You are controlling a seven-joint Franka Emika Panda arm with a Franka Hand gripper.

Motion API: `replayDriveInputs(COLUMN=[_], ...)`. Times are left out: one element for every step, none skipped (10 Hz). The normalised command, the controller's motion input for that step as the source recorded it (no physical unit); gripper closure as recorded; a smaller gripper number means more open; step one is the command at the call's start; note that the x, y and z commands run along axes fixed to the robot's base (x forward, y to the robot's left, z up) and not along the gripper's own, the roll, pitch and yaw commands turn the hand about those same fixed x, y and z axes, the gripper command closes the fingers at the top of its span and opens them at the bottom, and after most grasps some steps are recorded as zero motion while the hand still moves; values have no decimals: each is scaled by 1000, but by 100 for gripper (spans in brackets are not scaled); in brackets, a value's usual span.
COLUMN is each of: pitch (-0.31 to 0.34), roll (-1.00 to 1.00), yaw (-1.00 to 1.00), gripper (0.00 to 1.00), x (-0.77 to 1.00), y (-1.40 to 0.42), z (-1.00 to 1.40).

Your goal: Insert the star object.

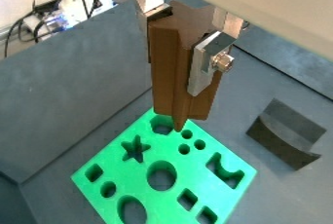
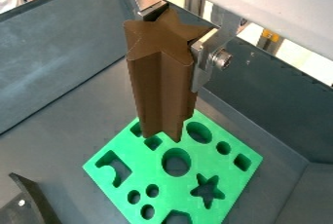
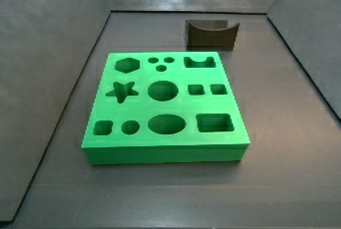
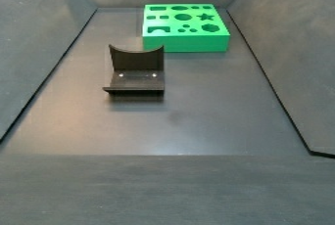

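Wrist views: the claw [image 1: 193,57] grips the peg [image 1: 177,67] upright between its silver fingers [image 1: 208,60], high above the board [image 1: 166,179]. The peg's lower end hangs over the board's edge, away from the star hole [image 1: 132,150]. The peg's star section shows at its top [image 2: 166,33].

Side views: the board [image 3: 167,109] lies on the tabletop [image 3: 286,163] with the star hole [image 3: 123,91] empty; the dark block [image 4: 135,72] stands apart. Neither claw nor peg appears here.

Status: pick-up done; alignment over the star hole, descent and insertion remain.
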Motion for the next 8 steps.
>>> replayDriveInputs(pitch=[-36,-23,-23,-23,-23,-20,-59,-127], roll=[0,-14,-17,-19,-14,0,0,47], yaw=[-757,-823,-823,-837,-843,-857,-851,-789], gripper=[100,100,100,100,100,100,100,100], x=[-369,-311,-311,-291,-266,-214,-134,-26], y=[0,14,11,0,0,-57,-174,-354], z=[-977,-1000,-1000,-1000,-1000,-1000,-1000,-963])
